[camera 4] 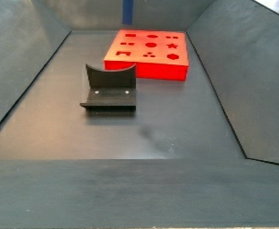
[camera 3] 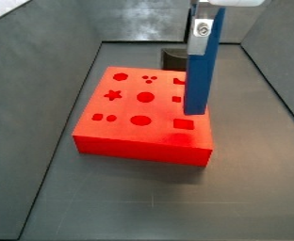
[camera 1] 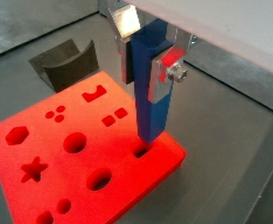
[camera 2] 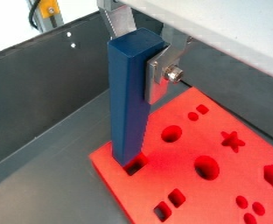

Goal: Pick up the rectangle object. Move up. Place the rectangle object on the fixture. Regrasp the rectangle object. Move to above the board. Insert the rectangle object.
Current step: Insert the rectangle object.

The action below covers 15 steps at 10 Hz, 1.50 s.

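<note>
While the orange-red board (camera 3: pixel 143 118) fills the middle of the dark floor (camera 4: pixel 166 134), the rectangle object (camera 3: pixel 200 71) stands upright over it, its lower end just above a rectangular hole (camera 1: pixel 143 150) near the board's corner. The end effector (camera 1: pixel 150 48) pinches the blue bar near its top, silver fingers (camera 2: pixel 163 68) pressed to its sides. A slight tilt or offset could jam the bar against the hole's rim or push the board askew. The other shaped holes look empty; the fixture (camera 4: pixel 108 88), close beside the board, holds nothing.
</note>
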### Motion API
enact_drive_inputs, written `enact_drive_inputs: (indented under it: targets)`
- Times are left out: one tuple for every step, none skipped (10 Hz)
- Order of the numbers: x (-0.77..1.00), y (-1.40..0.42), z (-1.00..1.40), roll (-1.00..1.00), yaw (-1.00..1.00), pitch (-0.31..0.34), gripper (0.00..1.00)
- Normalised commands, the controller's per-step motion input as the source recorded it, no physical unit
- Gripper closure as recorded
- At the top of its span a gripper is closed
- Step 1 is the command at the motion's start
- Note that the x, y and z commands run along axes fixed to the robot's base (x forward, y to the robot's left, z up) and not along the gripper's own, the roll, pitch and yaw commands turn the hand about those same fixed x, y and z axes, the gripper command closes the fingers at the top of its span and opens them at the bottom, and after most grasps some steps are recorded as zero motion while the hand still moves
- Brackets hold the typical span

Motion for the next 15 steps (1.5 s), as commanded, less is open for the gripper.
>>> enact_drive_inputs:
  targets:
    - [0.07, 0.01, -0.17, 0.0, -0.1, 0.021, 1.0]
    - [0.0, 0.0, -0.16, 0.03, -0.02, 0.027, 1.0]
    - [-0.07, 0.0, -0.2, 0.09, 0.0, 0.043, 1.0]
    - [-0.19, 0.0, -0.21, 0.13, 0.0, 0.064, 1.0]
    - [-0.17, 0.0, -0.18, 0.13, 0.0, 0.073, 1.0]
    - [-0.08, 0.0, -0.12, 0.09, 0.0, 0.059, 1.0]
    - [0.0, 0.0, -0.07, 0.05, 0.0, 0.029, 1.0]
    - [0.0, 0.0, -0.06, 0.03, 0.0, 0.027, 1.0]
    - [0.0, 0.0, -0.09, 0.04, 0.0, 0.029, 1.0]
    - [0.0, 0.0, -0.09, 0.03, 0.0, 0.029, 1.0]
    - [0.0, 0.0, -0.12, 0.04, 0.0, 0.029, 1.0]
    - [0.0, 0.0, -0.1, 0.03, 0.0, 0.011, 1.0]
    - [0.03, 0.0, -0.11, 0.02, 0.0, 0.01, 1.0]
    - [0.03, 0.0, -0.11, 0.02, 0.0, 0.011, 1.0]
    - [0.03, 0.0, -0.09, 0.01, 0.0, 0.011, 1.0]
